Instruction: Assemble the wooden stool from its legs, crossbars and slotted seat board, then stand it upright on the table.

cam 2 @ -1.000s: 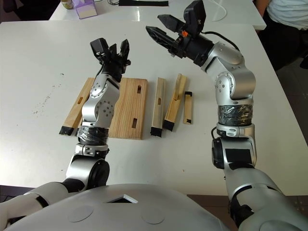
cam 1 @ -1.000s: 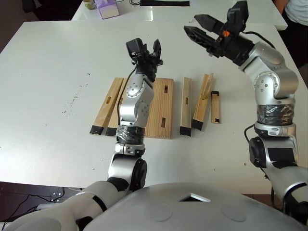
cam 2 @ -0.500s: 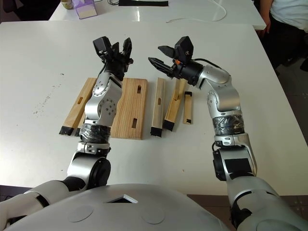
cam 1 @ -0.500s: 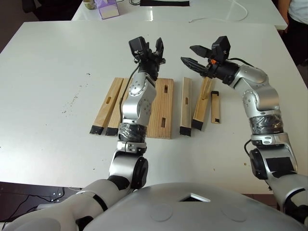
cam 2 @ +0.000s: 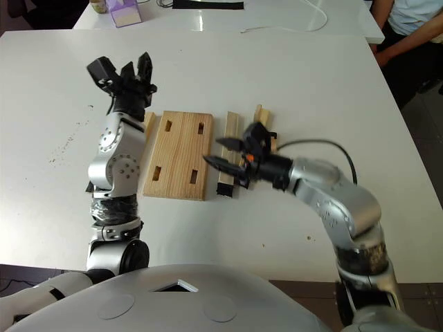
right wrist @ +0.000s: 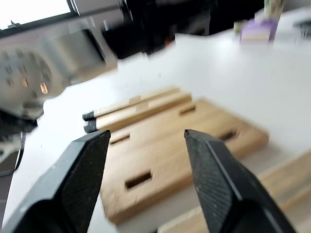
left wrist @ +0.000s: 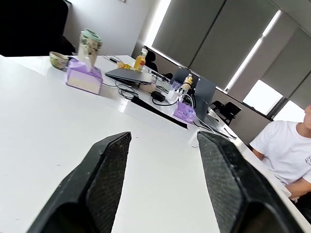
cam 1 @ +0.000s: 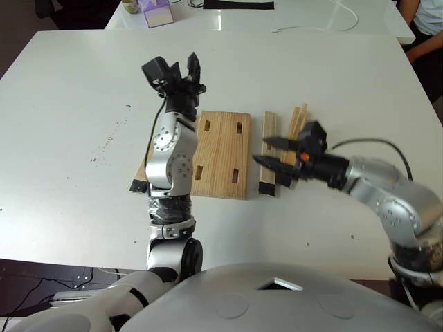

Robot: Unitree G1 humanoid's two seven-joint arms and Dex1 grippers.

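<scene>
Fingers of the right gripper (cam 1: 263,151) are held spread, nothing between them, low over a leg (cam 1: 269,124) just right of the slotted seat board (cam 1: 220,153) at frame centre; the left gripper (cam 1: 185,68), upper centre-left, is likewise spread and empty. Only one crosspiece is set in a leg so far — every other piece is laid flat on the table (cam 1: 69,104); most assembly remains. Since the earlier frame the right gripper has been lowered to the legs and the left arm swung leftward — the board is uncovered.

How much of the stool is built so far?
Only one crosspiece is set in a leg so far: the seat board and legs lie flat on the table. The right gripper hovers open by the legs, holding nothing; the left gripper is raised, open, empty. Most of the building is left.
</scene>
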